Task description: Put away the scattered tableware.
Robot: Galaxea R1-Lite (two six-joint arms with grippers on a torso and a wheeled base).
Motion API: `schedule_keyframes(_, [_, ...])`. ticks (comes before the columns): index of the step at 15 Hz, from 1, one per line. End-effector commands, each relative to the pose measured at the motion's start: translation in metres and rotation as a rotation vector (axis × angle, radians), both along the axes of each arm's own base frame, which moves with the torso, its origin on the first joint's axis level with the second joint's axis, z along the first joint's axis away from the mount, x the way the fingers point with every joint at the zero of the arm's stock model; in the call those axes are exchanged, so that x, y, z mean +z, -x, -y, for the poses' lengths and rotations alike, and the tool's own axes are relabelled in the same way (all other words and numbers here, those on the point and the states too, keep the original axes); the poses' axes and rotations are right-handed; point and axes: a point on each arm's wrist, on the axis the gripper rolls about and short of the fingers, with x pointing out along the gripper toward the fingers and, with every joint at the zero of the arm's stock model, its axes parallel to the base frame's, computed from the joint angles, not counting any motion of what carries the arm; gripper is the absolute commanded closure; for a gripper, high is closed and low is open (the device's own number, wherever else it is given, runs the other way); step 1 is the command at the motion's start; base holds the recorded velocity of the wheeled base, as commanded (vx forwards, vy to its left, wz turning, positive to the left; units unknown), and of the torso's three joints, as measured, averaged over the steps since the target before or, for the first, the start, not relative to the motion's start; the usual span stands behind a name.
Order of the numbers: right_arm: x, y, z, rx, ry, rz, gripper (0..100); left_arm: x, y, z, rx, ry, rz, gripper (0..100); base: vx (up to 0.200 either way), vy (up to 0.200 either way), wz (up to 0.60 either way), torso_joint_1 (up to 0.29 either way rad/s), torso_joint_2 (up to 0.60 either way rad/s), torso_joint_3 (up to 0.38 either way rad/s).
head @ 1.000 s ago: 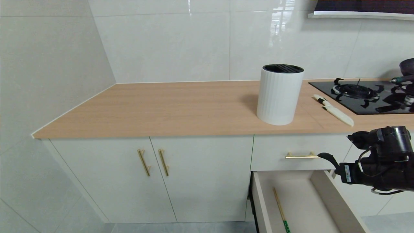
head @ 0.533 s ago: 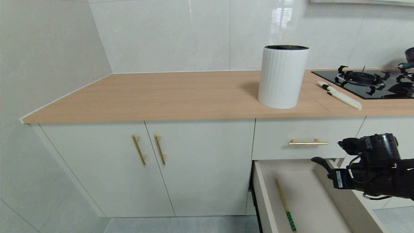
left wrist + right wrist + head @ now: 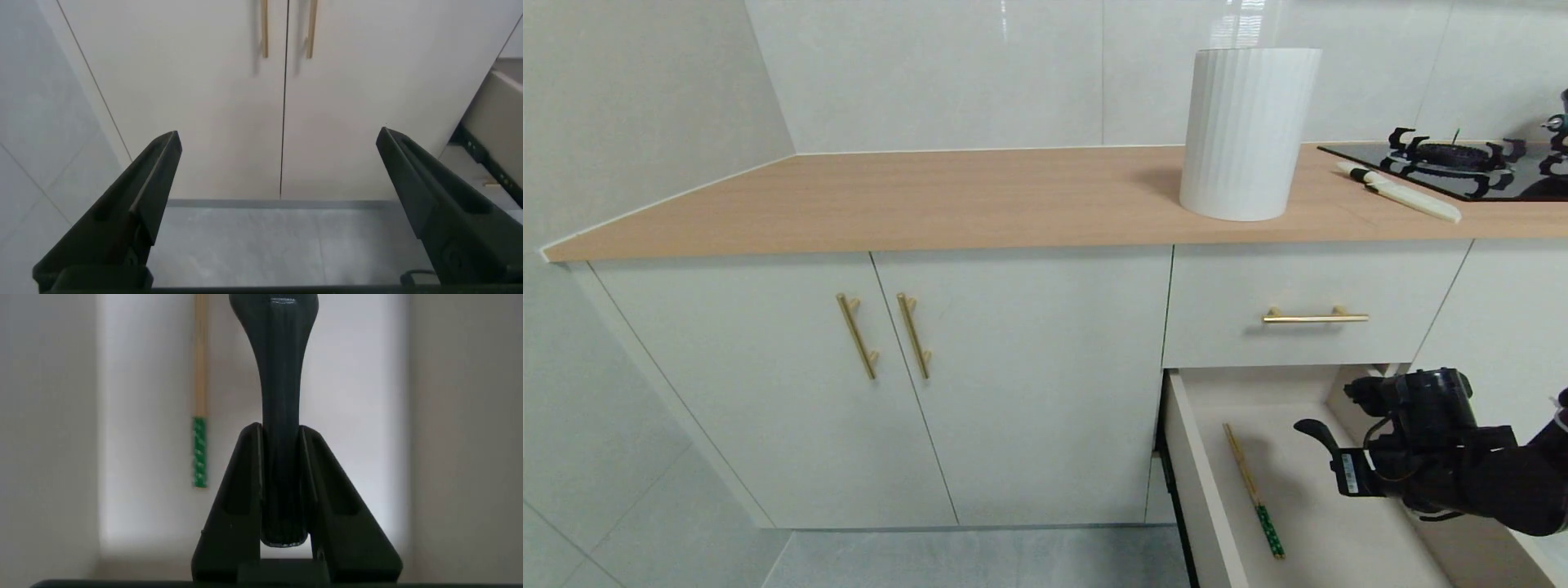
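The pale wood worktop (image 3: 931, 196) runs across the upper half of the head view, above white cabinet doors (image 3: 768, 384) with gold bar handles. At the lower right of the frame a drawer (image 3: 1188, 482) stands pulled out, under a closed drawer front with a gold handle (image 3: 1315, 317). A tall white ribbed holder (image 3: 1248, 135) stands upright on the worktop at the upper right, with a black hob (image 3: 1462, 163) further right. The right arm comes in from the right edge, low, its wrist level over the open drawer. The right gripper (image 3: 1343, 465) points toward the frame's left, its jaws clenched on a black utensil (image 3: 1311, 429). That utensil is slim, dark and curved, its rounded end (image 3: 276, 359) sticking out beyond the jaws above the drawer floor. The left gripper (image 3: 278, 143) faces the cabinet doors and grey floor, jaws spread wide with nothing between them. A white-bladed knife (image 3: 1401, 192) lies flat between holder and hob. In the drawer, near its left wall, lies a pair of bamboo chopsticks (image 3: 1252, 500) with green patterned ends (image 3: 198, 449).
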Motion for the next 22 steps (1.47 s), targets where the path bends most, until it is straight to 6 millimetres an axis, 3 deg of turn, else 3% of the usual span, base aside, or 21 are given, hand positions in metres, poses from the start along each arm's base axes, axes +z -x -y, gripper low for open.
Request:
schedule_keyframes(1, [-0.018, -0.001, 0.000, 0.000, 0.005, -0.046, 100, 0.000, 0.000, 0.000, 0.000, -0.001, 0.000, 0, 0.000, 0.000, 0.00, -0.090, 0.35, 0.256])
schedule_keyframes(5, [-0.034, -0.006, -0.006, 0.012, 0.010, -0.027, 100, 0.000, 0.000, 0.000, 0.000, 0.001, 0.001, 0, 0.000, 0.000, 0.00, -0.024, 0.09, 0.065])
schedule_keyframes(11, [-0.083, -0.018, -0.011, -0.010, 0.069, -0.026, 100, 0.000, 0.000, 0.000, 0.000, -0.001, 0.000, 0, 0.000, 0.000, 0.00, 0.000, 0.00, 0.000])
schedule_keyframes(17, [-0.101, -0.034, -0.014, -0.010, 0.086, -0.021, 100, 0.000, 0.000, 0.000, 0.000, -0.001, 0.001, 0, 0.000, 0.000, 0.00, 0.000, 0.00, 0.000])
schedule_keyframes(22, [-0.102, -0.039, -0.015, -0.011, 0.086, -0.011, 100, 0.000, 0.000, 0.000, 0.000, 0.001, 0.001, 0, 0.000, 0.000, 0.00, 0.000, 0.00, 0.000])
